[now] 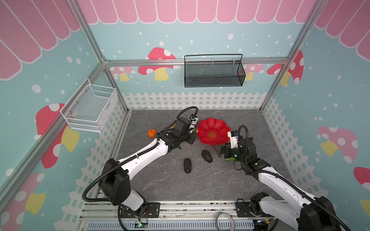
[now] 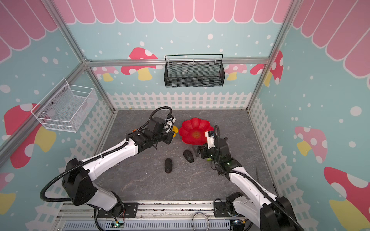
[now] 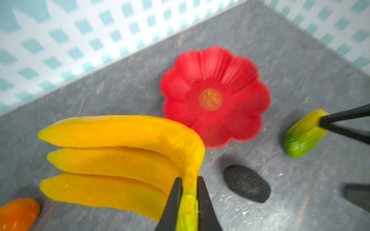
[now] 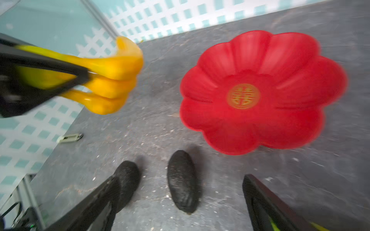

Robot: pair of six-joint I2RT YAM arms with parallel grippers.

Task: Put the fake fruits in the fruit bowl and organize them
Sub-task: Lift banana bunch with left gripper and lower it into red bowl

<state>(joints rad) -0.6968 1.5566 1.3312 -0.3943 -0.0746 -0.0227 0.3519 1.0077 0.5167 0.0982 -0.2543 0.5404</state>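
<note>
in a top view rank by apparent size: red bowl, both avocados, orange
1. red bowl
2. avocado near the bowl and the other avocado: look alike, not ranked
3. orange

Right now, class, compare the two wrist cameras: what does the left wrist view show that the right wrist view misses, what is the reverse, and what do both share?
Only the left wrist view: the orange, the whole mango, and the left gripper shut on the stem of the banana bunch, seen close up. Only the right wrist view: a second avocado, the pale stick, and a readable gold emblem in the red bowl. Both: the banana bunch, the red bowl with no fruit in it, one avocado and the grey table.
</note>
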